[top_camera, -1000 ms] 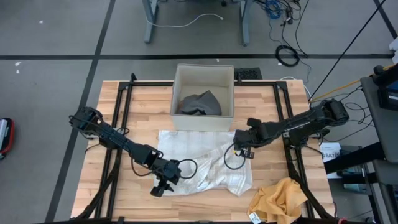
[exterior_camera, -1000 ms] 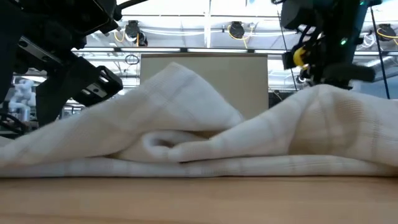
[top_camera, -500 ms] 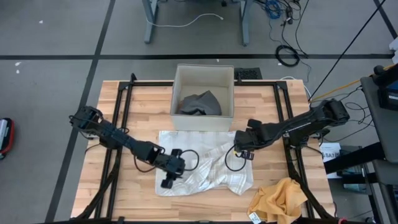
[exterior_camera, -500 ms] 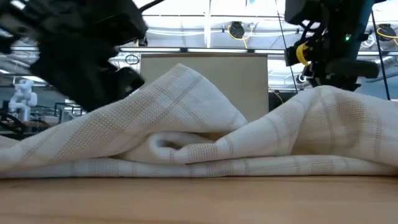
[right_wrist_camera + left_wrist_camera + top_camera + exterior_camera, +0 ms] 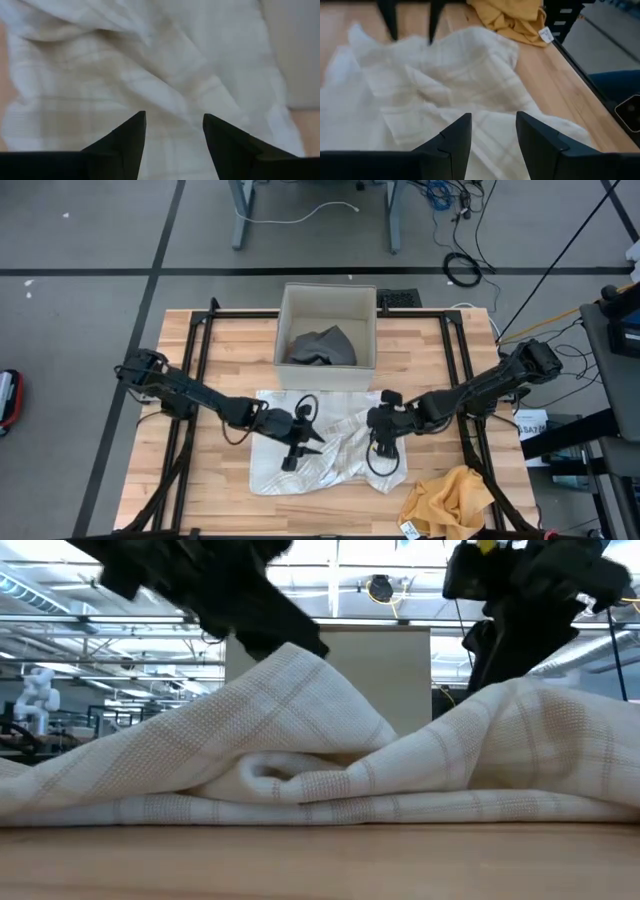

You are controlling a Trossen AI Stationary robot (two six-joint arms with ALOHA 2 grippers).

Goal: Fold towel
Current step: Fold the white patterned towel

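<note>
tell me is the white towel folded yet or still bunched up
Bunched up, not folded. The white towel lies rumpled on the table with ridges and uneven edges; the low view shows humps and creases, no flat layers.

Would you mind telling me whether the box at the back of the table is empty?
No, the high view shows a crumpled dark grey cloth lying inside the box.

You've got an open beige bin (image 5: 327,305) at the table's (image 5: 440,490) far edge with a dark grey cloth (image 5: 322,346) crumpled inside. A mustard-yellow cloth (image 5: 449,500) (white tag attached) sits bunched at the near right corner.
</note>
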